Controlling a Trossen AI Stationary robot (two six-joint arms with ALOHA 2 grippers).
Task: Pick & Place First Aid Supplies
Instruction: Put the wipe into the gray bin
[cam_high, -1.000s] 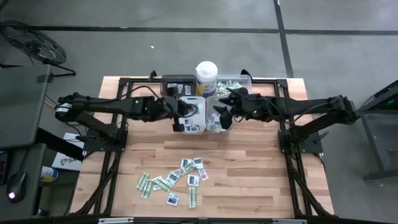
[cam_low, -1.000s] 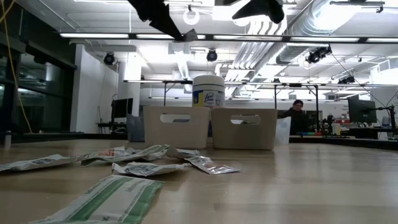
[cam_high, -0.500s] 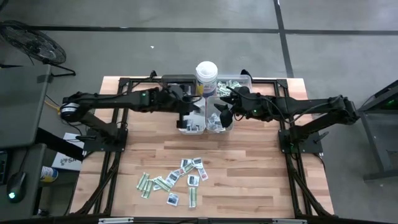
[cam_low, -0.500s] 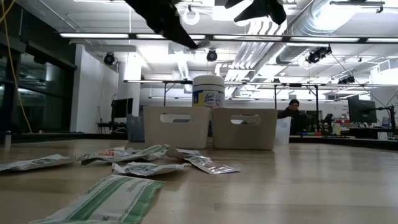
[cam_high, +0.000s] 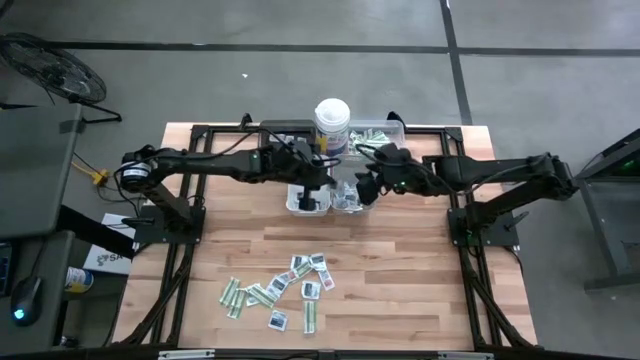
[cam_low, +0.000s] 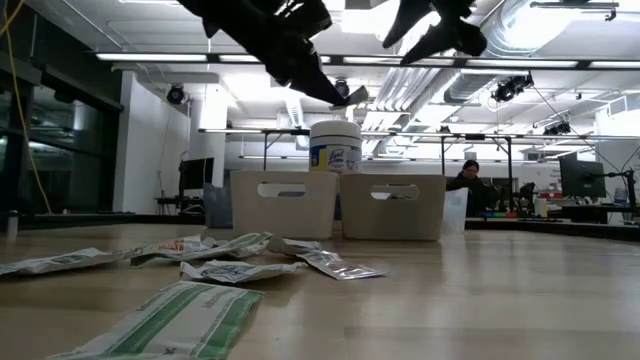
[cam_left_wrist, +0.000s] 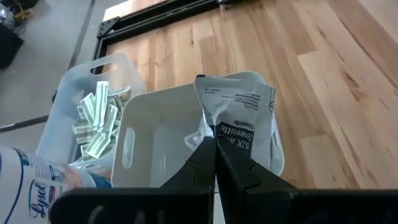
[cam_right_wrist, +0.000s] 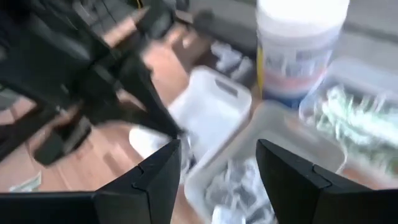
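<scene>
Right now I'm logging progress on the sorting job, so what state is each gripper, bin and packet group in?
left gripper: shut on a white printed sachet, above the white bin.
right gripper: open, empty, over the bins.
white plastic bin: open-topped, upright.
clear tray: holds green-and-white strips.
white round canister: upright, lid on.
loose packets on the wooden table: scattered, unsorted.
</scene>
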